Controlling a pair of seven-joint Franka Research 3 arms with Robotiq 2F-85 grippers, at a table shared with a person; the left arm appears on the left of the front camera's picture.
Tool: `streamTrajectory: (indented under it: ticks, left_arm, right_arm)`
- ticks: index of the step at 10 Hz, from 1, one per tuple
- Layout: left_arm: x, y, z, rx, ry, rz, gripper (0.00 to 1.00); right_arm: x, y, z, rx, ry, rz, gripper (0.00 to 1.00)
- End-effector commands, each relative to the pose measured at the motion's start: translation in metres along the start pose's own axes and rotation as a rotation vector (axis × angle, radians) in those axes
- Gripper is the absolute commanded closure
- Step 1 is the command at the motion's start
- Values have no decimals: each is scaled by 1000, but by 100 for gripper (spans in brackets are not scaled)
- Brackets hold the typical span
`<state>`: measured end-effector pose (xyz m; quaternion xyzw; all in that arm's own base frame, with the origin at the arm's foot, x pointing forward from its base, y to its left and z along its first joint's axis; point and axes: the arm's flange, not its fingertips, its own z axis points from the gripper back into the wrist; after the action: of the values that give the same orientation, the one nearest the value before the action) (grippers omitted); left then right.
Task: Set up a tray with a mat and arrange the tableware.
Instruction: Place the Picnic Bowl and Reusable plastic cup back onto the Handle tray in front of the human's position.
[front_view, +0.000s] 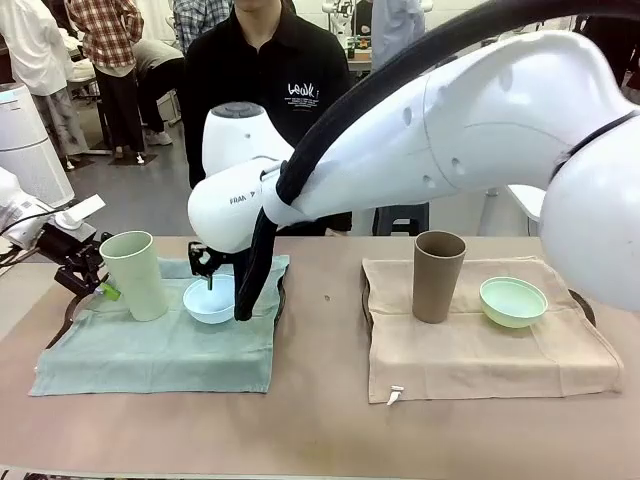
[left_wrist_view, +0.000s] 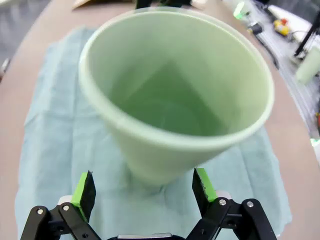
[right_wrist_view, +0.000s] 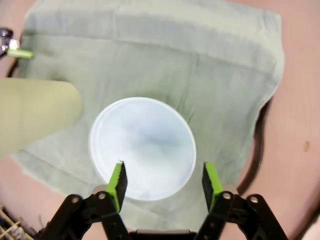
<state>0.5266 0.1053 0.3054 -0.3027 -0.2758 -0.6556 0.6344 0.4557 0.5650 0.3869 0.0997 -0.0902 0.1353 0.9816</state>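
Note:
A pale green cup (front_view: 135, 272) and a light blue bowl (front_view: 210, 300) stand on a green mat (front_view: 160, 350) at the left. My left gripper (front_view: 100, 285) is beside the cup. In the left wrist view its open fingers (left_wrist_view: 85, 187) flank the cup's (left_wrist_view: 175, 90) base without touching it. My right arm reaches across the table, and its gripper (front_view: 208, 275) hangs open just over the bowl. Seen from the right wrist, that gripper (right_wrist_view: 164, 180) has one pad over the bowl (right_wrist_view: 142, 147) and one beyond its rim. A taupe cup (front_view: 438, 275) and a mint bowl (front_view: 513, 301) rest on a tan mat (front_view: 480, 355).
Dark tray edges (front_view: 282, 292) peek out from under the green mat, and another edge (front_view: 585, 305) shows beside the tan mat. A person in black stands at the far side. The front strip of the brown table (front_view: 320, 430) is bare.

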Motion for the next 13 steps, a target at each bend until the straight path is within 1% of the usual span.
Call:
streamTrajectory:
  ticks: [1,2,3,4,5,6,7,8,9,10,11,12,13]
  left_arm:
    - [10,-12,13,46,109,110,0]
    - [21,-21,28,55,204,194,0]
    - [39,-33,43,52,297,294,0]
    - [68,-48,56,125,386,401,0]
    - [105,-62,64,270,391,501,0]
    - [144,-79,72,368,345,540,0]
    - [178,-93,75,466,373,558,0]
    - [210,-108,73,557,413,546,0]
    - [278,-147,63,700,595,486,0]
    - [283,-153,65,674,616,488,0]
    - [284,-154,65,685,620,493,0]
    - [298,-161,71,695,657,446,0]
    - [258,-130,76,624,503,467,0]
  right_arm:
    - [-23,-4,26,-26,-19,0,0]
    - [-29,-2,41,-29,-30,6,0]
    - [-35,-2,54,-42,-39,5,0]
    - [-42,-4,67,-65,-21,-14,0]
    - [-51,-8,82,-114,-9,-26,0]
    - [-65,-20,104,-183,-3,-33,0]
    - [-80,-34,130,-218,-4,-66,0]
    - [-96,-42,160,-233,-20,-79,0]
    - [-142,-37,247,-269,-146,-85,0]
    - [-145,-34,252,-262,-159,-71,0]
    - [-147,-34,254,-257,-163,-68,0]
    - [-147,-34,260,-229,-205,-56,0]
    - [-117,-20,225,-228,-115,-50,0]
